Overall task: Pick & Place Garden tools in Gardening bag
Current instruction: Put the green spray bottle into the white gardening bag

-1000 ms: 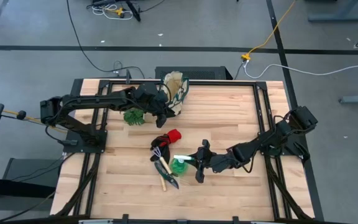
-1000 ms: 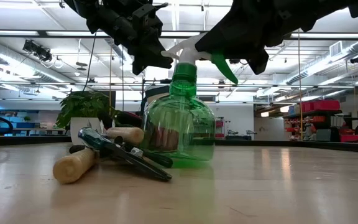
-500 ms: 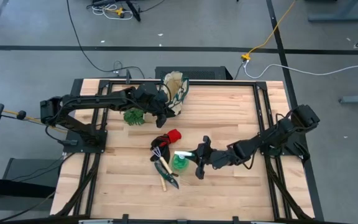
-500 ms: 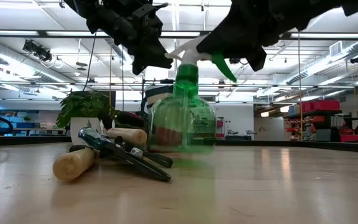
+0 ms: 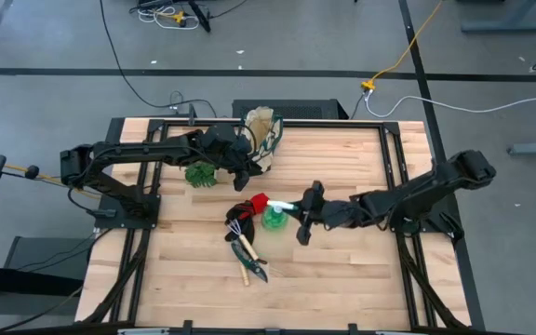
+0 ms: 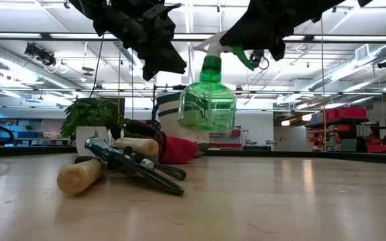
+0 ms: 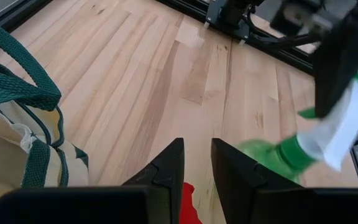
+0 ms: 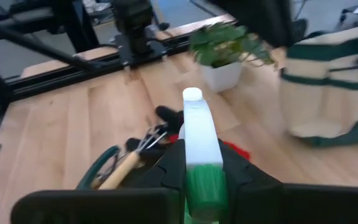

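- The right gripper (image 5: pixel 302 216) grasps a green spray bottle (image 6: pixel 207 102) by its white-and-green head; in the low view the bottle hangs clear above the worktop (image 5: pixel 342 270), over the middle of it.
- In the right wrist view the fingers (image 8: pixel 174 165) clamp both sides of the bottle's spray head.
- The left gripper (image 5: pixel 247 170) hovers just beside the gardening bag (image 5: pixel 262 138), which stands at the far edge of the worktop; its fingers (image 7: pixel 166 165) are parted by a narrow gap with nothing between them.
- The red-and-black glove (image 5: pixel 252 205), the wooden-handled rake (image 6: pixel 82 175) and the pruning shears (image 6: pixel 133 167) lie in a cluster near the middle, towards the near-left.
- A potted plant (image 5: pixel 199 174) sits left of the bag.
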Tool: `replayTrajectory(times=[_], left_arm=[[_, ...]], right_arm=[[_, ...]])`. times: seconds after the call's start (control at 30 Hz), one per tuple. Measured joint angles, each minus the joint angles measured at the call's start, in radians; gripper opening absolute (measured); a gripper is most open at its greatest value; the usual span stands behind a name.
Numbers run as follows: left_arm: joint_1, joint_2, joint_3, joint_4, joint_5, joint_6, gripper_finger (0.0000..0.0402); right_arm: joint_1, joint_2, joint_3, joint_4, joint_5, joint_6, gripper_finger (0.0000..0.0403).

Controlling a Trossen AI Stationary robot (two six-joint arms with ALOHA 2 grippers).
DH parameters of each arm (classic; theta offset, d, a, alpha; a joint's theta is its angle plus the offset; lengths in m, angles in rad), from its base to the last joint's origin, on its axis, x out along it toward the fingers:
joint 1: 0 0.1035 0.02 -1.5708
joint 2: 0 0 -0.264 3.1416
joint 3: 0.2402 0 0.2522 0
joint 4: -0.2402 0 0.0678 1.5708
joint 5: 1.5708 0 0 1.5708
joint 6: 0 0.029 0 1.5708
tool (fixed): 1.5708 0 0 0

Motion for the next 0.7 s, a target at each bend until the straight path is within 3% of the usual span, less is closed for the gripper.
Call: replayTrajectory(times=[0.37,0.7], left_arm=[[0.000,0.000,0.000,0.000,0.000,0.001,0.0087],[0.000,0.000,0.000,0.000,0.000,0.001,0.0087]], right_arm=[[-0.120,-0.187,0.000,-0.035,-0.007,-0.107,0.0042],[-0.278,-0.228,0.004,-0.035,-0.105,-0.140,0.0042]])
